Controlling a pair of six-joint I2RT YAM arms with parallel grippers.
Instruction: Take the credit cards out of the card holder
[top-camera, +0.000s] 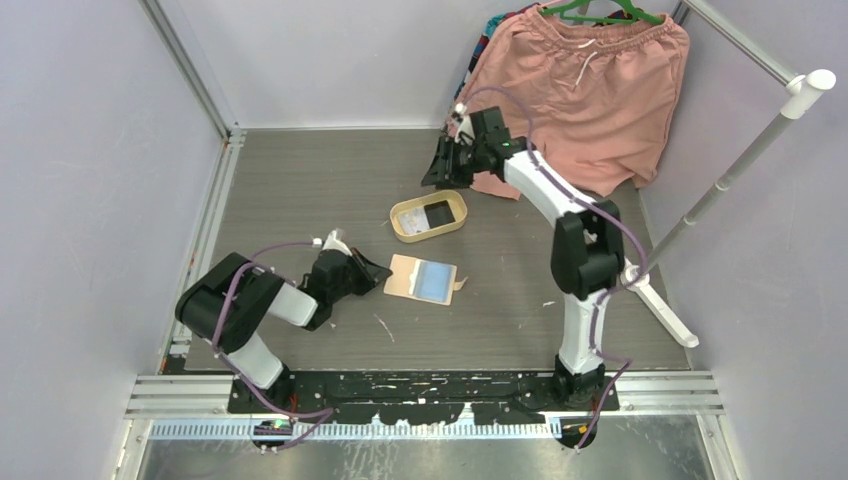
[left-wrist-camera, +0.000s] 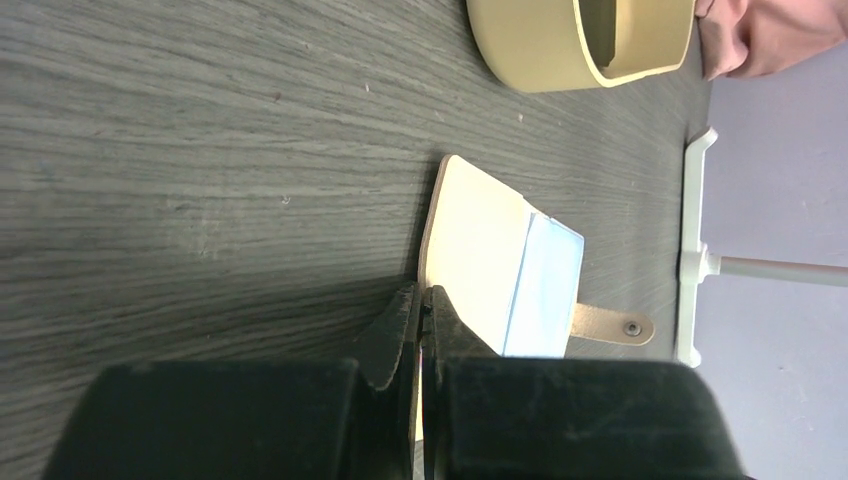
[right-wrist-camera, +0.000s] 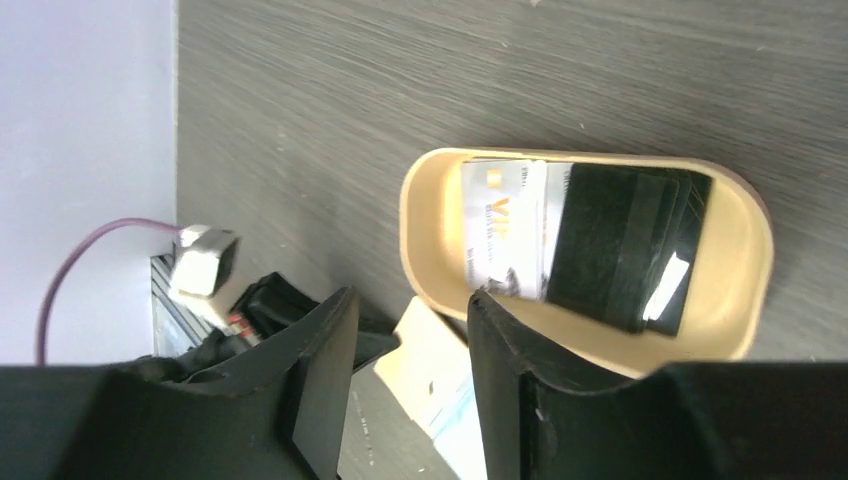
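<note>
We see the card holder (top-camera: 420, 277) lying open on the table (top-camera: 300, 190), near the oval tray (top-camera: 461, 206). The credit cards (top-camera: 427, 215), 1 white beside black ones, lie in the tray. Left gripper (top-camera: 373, 272), fingers pressed together, touches the holder's left edge. Right gripper (top-camera: 447, 165) hangs spread and empty beyond the tray.

**Top view:** fixed, high above the near edge, looking down on the whole bench (top-camera: 300, 190); far.

**Left wrist view:** low and close over the bench, facing past the left gripper (left-wrist-camera: 422, 295) along the holder (left-wrist-camera: 475, 250) toward the tray (left-wrist-camera: 540, 55).

**Right wrist view:** higher, looking down past the right gripper (right-wrist-camera: 412, 300) into the tray.

**Shared by all three:** tray, holder, bench.
</note>
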